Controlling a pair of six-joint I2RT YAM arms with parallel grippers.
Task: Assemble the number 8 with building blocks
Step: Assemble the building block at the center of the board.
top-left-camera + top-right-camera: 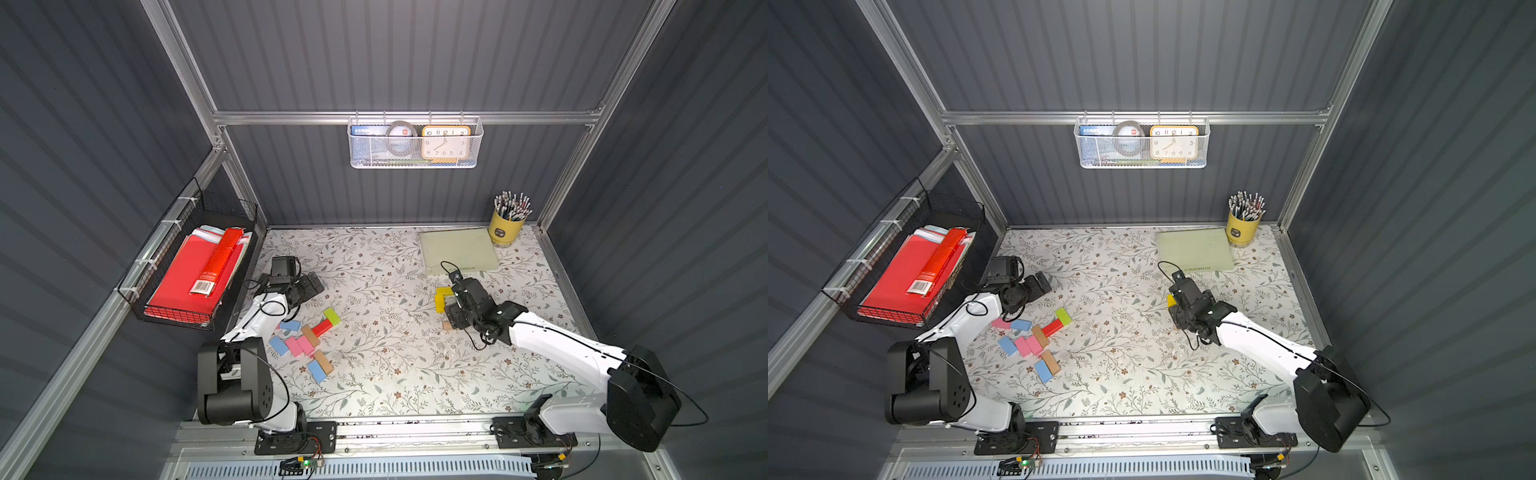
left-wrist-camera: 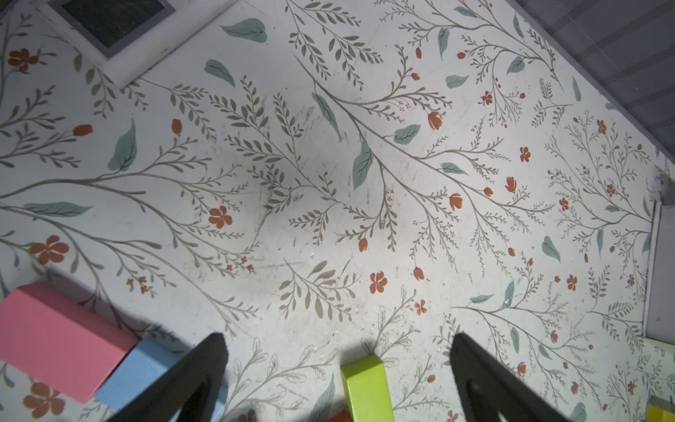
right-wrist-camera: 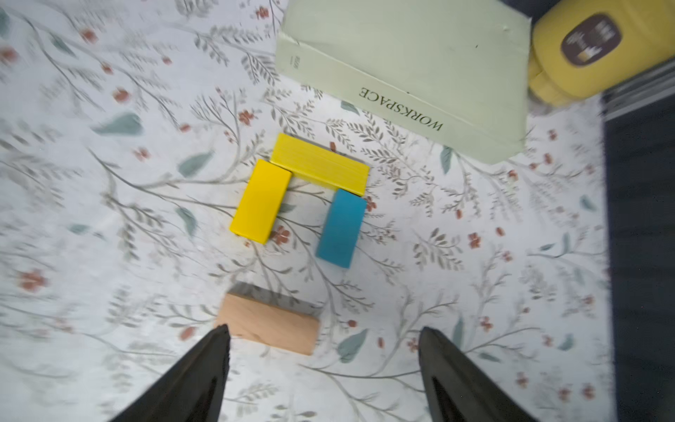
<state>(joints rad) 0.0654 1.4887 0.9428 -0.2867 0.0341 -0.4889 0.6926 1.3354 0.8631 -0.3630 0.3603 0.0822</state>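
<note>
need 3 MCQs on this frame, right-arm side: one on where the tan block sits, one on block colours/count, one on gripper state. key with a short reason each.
1. The tan block lies:
A) stacked on the arch
B) flat, apart from the arch, off its open end
C) wedged inside the arch

2. The arch consists of:
A) two yellow blocks and one blue block
B) three yellow
C) one yellow, two blue

3. The right gripper is:
A) shut on the tan block
B) shut on nothing
C) open, holding nothing

Key:
1 B: the right wrist view shows a gap between it and both legs of the arch.
2 A: a yellow bar tops one yellow leg and one blue leg.
3 C: its fingers stand wide apart with nothing clamped between them.
</note>
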